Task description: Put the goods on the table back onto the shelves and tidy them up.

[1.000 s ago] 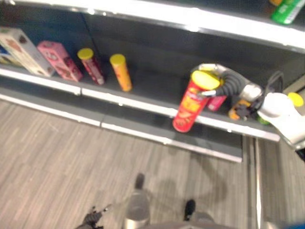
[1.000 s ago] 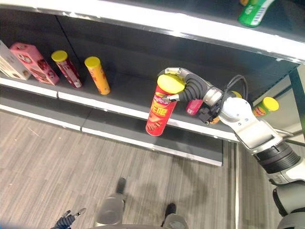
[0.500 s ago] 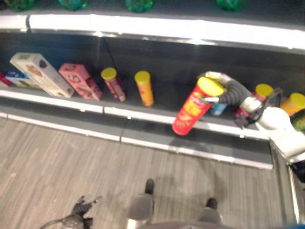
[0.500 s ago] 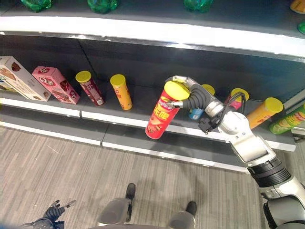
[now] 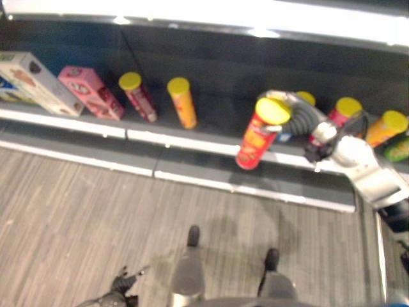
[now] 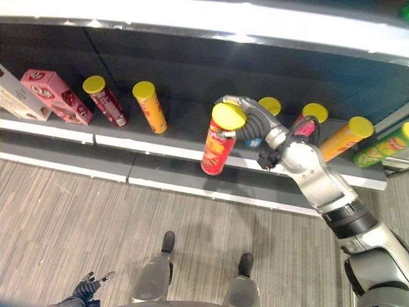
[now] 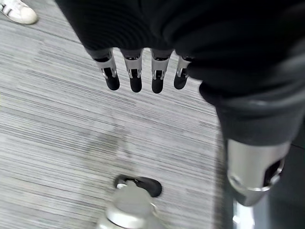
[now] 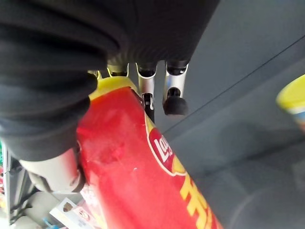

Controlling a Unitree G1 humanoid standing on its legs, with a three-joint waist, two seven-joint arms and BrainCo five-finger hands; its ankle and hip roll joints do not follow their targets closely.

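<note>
Placement step: my right hand (image 6: 239, 110) is curled round the top of the red can (image 6: 218, 144), thumb on one side and fingers on the other, clamped just under the yellow lid; the right wrist view shows the same grip from close up. The can hangs tilted, base toward 7 o'clock, over the front lip of the shelf (image 6: 160, 152), and I can't tell whether the base is touching the board yet. Next move, as I read it: push the can in toward 12 o'clock, stand it upright, set the base flat on the shelf board, then let the fingers go. Neighbours are tight on the right: a blue can (image 6: 263, 114) sits just behind the hand at 2 o'clock, then a pink can (image 6: 309, 120) and an orange can (image 6: 346, 138) leaning at 3 o'clock, with a green can (image 6: 382, 148) at the far right edge. The wrist could clip the blue one as the hand withdraws, so I'd back out along the line it came in on. To the left there's free board: a yellow-orange can (image 6: 149, 107) and a dark red can (image 6: 105, 101) at 10 o'clock, well apart from the red one, then a pink box (image 6: 56, 96) and a white box (image 6: 18, 100) beyond. Left hand (image 7: 143, 71) hangs down by the floor at 7 o'clock, fingers straight and relaxed, holding nothing. A person's white shoe (image 7: 18, 12) shows at the corner of the left wrist view.
</note>
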